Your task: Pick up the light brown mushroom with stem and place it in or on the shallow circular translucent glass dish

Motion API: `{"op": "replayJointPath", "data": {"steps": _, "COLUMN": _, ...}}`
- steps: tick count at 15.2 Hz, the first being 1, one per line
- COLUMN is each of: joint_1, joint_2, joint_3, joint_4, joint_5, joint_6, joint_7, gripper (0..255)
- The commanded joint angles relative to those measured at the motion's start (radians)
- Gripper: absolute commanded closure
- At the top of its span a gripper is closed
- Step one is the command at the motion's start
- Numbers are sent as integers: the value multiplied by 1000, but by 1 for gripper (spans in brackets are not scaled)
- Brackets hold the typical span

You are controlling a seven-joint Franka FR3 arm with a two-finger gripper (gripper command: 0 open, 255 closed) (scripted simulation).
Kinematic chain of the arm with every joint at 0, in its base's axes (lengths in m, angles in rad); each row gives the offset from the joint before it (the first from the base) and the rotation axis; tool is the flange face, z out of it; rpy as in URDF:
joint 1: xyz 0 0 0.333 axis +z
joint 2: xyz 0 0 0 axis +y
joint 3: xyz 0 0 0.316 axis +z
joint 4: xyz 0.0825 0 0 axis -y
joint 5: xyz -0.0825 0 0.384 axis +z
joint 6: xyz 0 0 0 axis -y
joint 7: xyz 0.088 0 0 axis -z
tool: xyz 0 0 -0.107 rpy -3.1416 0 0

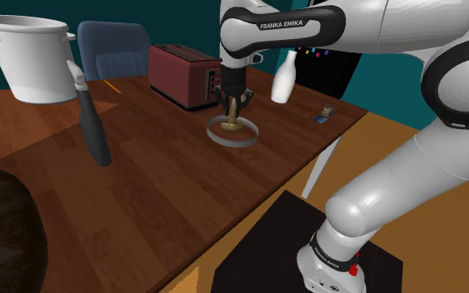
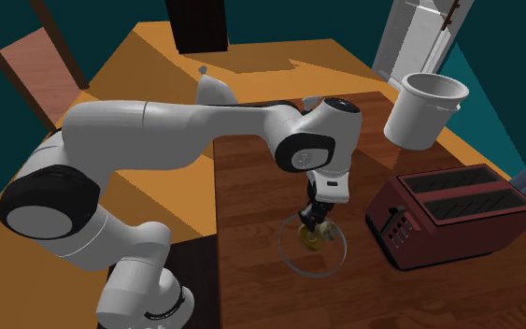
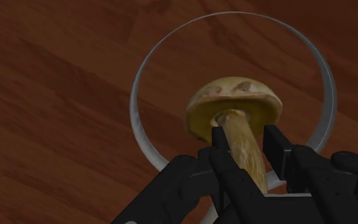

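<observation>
Big wooden table [image 1: 166, 183] in front of me, its near edge running at a slant just past the black stand [image 1: 282, 241]. The white arm [image 1: 391, 33] arches up off that stand and bends down over the middle of the wood. Far corner on the shoulder view's left: a large white pot [image 1: 28, 58], close to the edge, with a blue chair [image 1: 112, 46] behind the table there. The red toaster [image 1: 182, 75] sits near the dish, on the shoulder view's upper-left side of it, slots up and not touching it. A dark spray bottle [image 1: 91, 125] stands upright well apart, with a wide stretch of bare wood between it and the dish. A white bottle [image 1: 285, 79] stands by the far edge, beyond the arm. Some small items [image 1: 326, 115] lie right at the table's corner.

Now the dish [image 1: 224, 140]: a shallow clear ring flat on the wood, with open board on the side toward the stand. The black gripper [image 1: 235, 106] points straight down over it. From the wrist view, the fingers [image 3: 219, 143] are open around the stem of the mushroom [image 3: 234, 105], with a gap on the right side. The tan cap points down, inside the ring of the rim. I can't tell whether the cap touches the dish floor.
</observation>
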Motion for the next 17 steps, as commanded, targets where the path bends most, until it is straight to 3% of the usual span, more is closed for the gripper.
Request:
{"op": "replayJointPath", "data": {"steps": 1, "joint_1": 0, "joint_2": 4, "joint_3": 0, "joint_4": -12, "joint_5": 1, "joint_6": 3, "joint_7": 0, "gripper": 255}}
{"op": "replayJointPath", "data": {"steps": 6, "joint_1": 0, "joint_2": 4, "joint_3": 0, "joint_4": -12, "joint_5": 1, "joint_6": 3, "joint_7": 0, "gripper": 255}}
{"op": "replayJointPath", "data": {"steps": 7, "joint_1": 0, "joint_2": 3, "joint_3": -1, "joint_4": -11, "joint_5": 1, "joint_6": 2, "joint_7": -2, "gripper": 0}}
{"op": "replayJointPath", "data": {"steps": 12, "joint_1": 0, "joint_2": 4, "joint_3": 0, "joint_4": -12, "joint_5": 1, "joint_6": 3, "joint_7": 0, "gripper": 0}}
{"op": "replayJointPath", "data": {"steps": 17, "joint_1": 1, "joint_2": 17, "joint_3": 5, "joint_4": 128, "joint_5": -1, "joint_6": -124, "joint_7": 2, "gripper": 0}}
